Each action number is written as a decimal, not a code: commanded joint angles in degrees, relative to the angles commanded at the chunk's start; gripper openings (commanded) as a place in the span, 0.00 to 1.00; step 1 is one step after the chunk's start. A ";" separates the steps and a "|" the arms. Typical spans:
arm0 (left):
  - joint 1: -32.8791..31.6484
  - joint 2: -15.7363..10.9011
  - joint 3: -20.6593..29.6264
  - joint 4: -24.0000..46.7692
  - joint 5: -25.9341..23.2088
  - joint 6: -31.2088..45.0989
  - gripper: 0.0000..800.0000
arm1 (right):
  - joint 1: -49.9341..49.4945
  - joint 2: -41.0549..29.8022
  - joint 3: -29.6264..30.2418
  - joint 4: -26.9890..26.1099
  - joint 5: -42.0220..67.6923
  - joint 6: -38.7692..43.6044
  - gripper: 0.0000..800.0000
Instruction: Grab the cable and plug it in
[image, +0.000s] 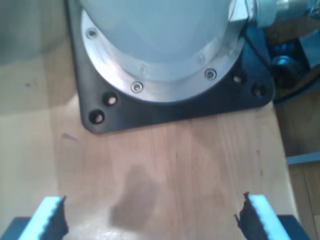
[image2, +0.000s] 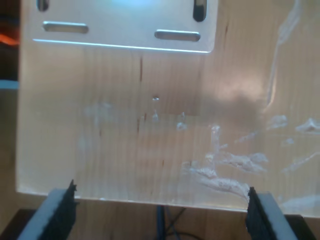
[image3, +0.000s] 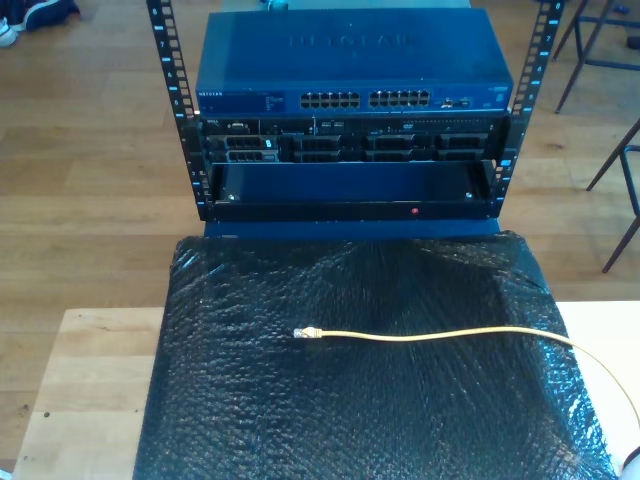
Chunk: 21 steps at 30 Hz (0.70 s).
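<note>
Yellow cable (image3: 440, 336) curves across crinkled black sheet (image3: 350, 420).

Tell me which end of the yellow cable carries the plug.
The end lying mid-mat toward the exterior view's left: the cable finishes there in a small whitish plug. The other end trails off the black mat at that view's lower right, with no plug visible there.

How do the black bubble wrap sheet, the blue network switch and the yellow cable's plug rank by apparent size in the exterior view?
1. Black bubble wrap sheet, though it lies nearer the camera.
2. Blue network switch.
3. Cable plug, by far the smallest.
</note>
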 joint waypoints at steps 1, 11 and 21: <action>0.00 0.00 -0.44 0.00 0.88 0.00 1.00 | 0.09 0.00 -0.44 0.00 0.53 0.70 1.00; -1.76 0.00 -5.80 -0.18 5.10 -3.08 1.00 | 0.18 0.09 -8.79 0.35 9.32 5.71 1.00; -11.60 0.00 -12.57 -2.90 11.52 -13.19 1.00 | 5.10 0.44 -13.80 0.53 12.04 14.77 1.00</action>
